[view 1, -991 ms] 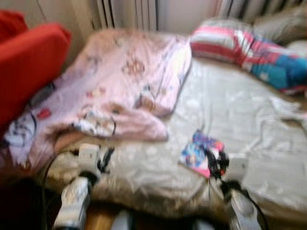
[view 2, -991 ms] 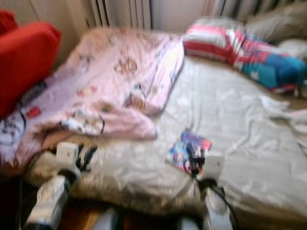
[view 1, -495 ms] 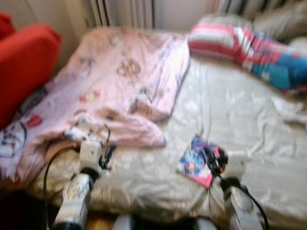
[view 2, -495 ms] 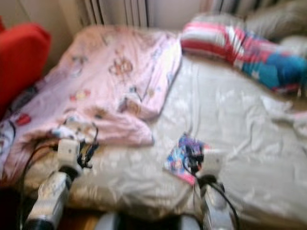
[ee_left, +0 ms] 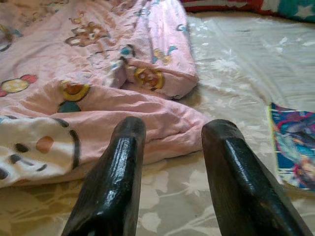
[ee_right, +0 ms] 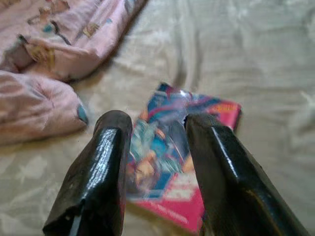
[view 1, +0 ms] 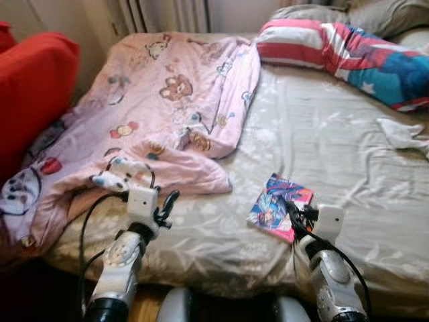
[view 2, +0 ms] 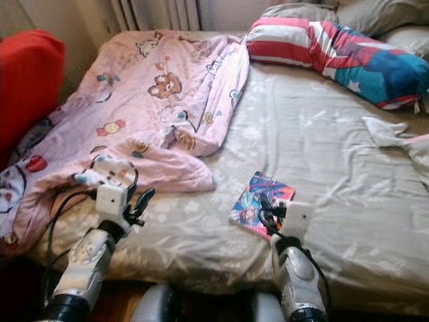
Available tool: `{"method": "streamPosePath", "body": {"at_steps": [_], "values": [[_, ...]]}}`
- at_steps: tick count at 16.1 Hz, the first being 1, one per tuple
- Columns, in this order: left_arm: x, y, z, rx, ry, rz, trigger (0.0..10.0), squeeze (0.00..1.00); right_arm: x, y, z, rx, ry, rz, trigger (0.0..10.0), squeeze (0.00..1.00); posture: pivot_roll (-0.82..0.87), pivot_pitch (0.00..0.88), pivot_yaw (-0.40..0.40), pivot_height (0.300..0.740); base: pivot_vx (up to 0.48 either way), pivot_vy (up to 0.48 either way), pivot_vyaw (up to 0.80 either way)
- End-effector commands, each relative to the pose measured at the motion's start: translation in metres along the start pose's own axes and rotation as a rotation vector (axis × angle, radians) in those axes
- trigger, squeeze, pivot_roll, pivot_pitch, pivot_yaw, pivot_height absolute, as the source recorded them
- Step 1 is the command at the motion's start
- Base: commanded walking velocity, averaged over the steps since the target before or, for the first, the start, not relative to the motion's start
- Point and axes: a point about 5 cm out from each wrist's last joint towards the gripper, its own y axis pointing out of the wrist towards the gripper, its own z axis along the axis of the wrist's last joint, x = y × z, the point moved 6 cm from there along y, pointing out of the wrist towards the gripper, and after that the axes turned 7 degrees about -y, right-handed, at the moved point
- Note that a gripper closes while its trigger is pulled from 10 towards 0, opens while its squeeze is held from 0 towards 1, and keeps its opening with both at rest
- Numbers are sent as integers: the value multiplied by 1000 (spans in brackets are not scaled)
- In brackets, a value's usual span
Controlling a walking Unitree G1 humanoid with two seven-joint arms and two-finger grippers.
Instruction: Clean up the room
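Note:
A colourful pink-and-blue book [view 1: 279,206] lies flat on the beige bed sheet [view 1: 335,141] near the front edge. My right gripper [view 1: 293,212] hovers open at the book's near edge; in the right wrist view the book [ee_right: 170,152] lies straight ahead between its fingers [ee_right: 106,162]. A rumpled pink blanket [view 1: 161,107] with cartoon prints covers the bed's left half. My left gripper [view 1: 167,204] is open just in front of the blanket's folded hem [ee_left: 98,113], with nothing between its fingers.
A red, white and blue striped pillow [view 1: 348,57] lies at the head of the bed, grey pillows [view 1: 375,13] behind it. A white cloth [view 1: 402,134] sits at the right. A red cushion [view 1: 33,87] stands left of the bed.
The camera has steadied and moved closer to the bed. The right gripper has come down nearer the book, the left one has moved slightly nearer the blanket hem.

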Motion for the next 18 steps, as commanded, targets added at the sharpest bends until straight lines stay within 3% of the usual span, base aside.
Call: {"method": "streamPosePath", "body": {"at_steps": [1,15,17,18], "values": [[1,1,-2,-14,-6,-10,10000,0,3,-1,-4,-15,18,-14,10000,0,22,192,67,644,0,0,0],[1,1,-2,-14,-6,-10,10000,0,3,-1,-4,-15,18,-14,10000,0,22,192,67,644,0,0,0],[-28,-28,-24,-73,8,94,10000,0,15,0,-1,1,-51,-63,10000,0,46,198,45,644,0,0,0],[-34,-35,-29,-90,14,118,10000,0,16,0,1,5,-61,-68,10000,0,47,198,42,644,0,0,0]]}}
